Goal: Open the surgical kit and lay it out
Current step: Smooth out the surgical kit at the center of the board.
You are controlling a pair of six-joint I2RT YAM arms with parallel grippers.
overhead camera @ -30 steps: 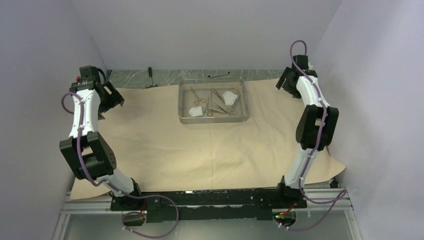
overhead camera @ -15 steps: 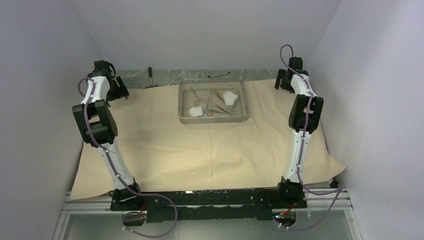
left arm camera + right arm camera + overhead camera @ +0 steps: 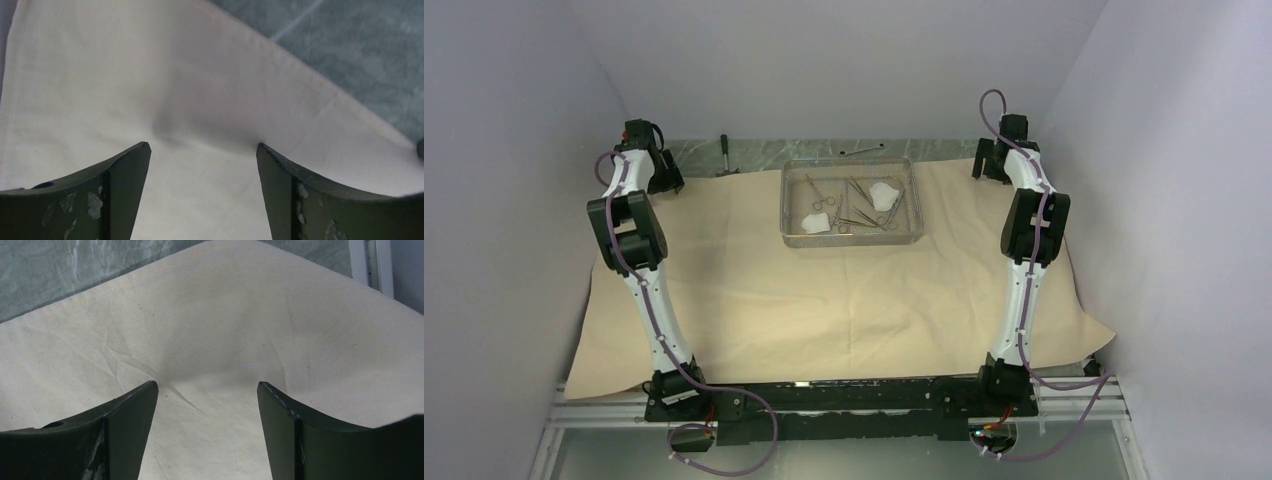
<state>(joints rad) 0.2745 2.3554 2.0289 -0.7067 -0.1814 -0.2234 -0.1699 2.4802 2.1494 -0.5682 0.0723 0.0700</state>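
The tan wrap sheet lies spread flat over the table. The steel wire-mesh tray stands on it at the back centre, holding silver ring-handled clamps, tweezers and white gauze pads. My left gripper is open, its tips just above the sheet's far left corner; it also shows in the left wrist view. My right gripper is open, its tips on the sheet's far right corner; it also shows in the right wrist view. Nothing is between either pair of jaws.
A dark-handled hammer and a small thin wrench lie on the green-grey table strip behind the sheet. Walls close in on both sides. The sheet's near right corner hangs past the table edge.
The left arm has stretched out further, its gripper moving back and down towards the sheet's far left corner. The right arm has straightened and its gripper dropped onto the far right corner.
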